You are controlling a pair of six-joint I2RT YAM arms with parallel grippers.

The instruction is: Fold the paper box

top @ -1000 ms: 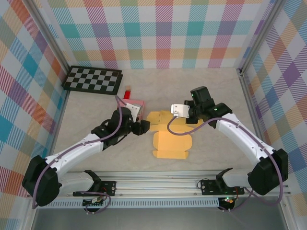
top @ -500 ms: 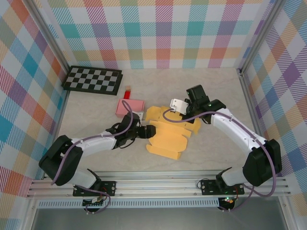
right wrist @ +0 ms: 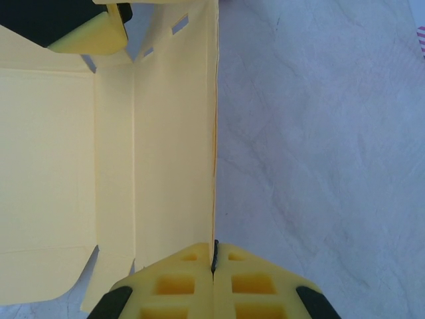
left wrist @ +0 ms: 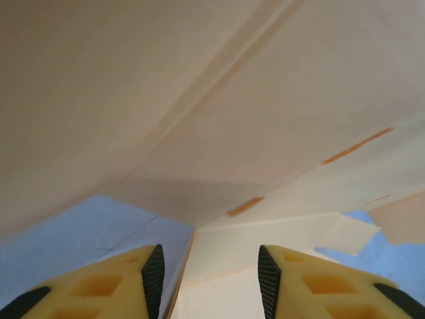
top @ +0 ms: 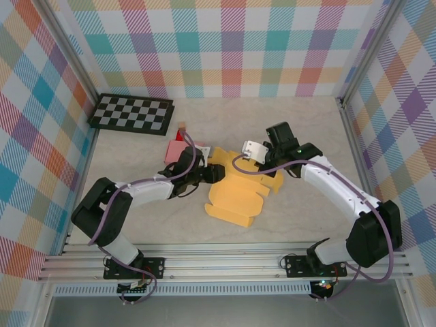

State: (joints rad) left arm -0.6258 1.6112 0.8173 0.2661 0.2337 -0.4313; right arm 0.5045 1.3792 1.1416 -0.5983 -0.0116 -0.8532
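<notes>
At the far left of the table (top: pixel 306 122) you have the checkerboard (top: pixel 133 112) and, near it, a pink box (top: pixel 178 151); neither belongs to this work. Next comes your left hand (top: pixel 212 173), low at the left corner of the yellow paper box (top: pixel 240 197). The box lies in the middle of the table as a mostly flat blank with its flaps spread out. In the left wrist view the fingers (left wrist: pixel 149 269) stand part-way apart with a pale panel of the blank between and beyond them. I cannot see the pads pressing on it, so I call this hand open, not gripping. Your right hand (right wrist: pixel 214 256) is closed and pinches the thin edge of the blank.

I judge the folding to be near its beginning. The next move probably asks the left hand to close on its flap and turn it along the crease. Meanwhile the right hand must hold firm so that the sheet does not slide.

The top view gives you the whole layout but not the grips. The right wrist view shows the creases and slots, and the left hand at its top corner.
</notes>
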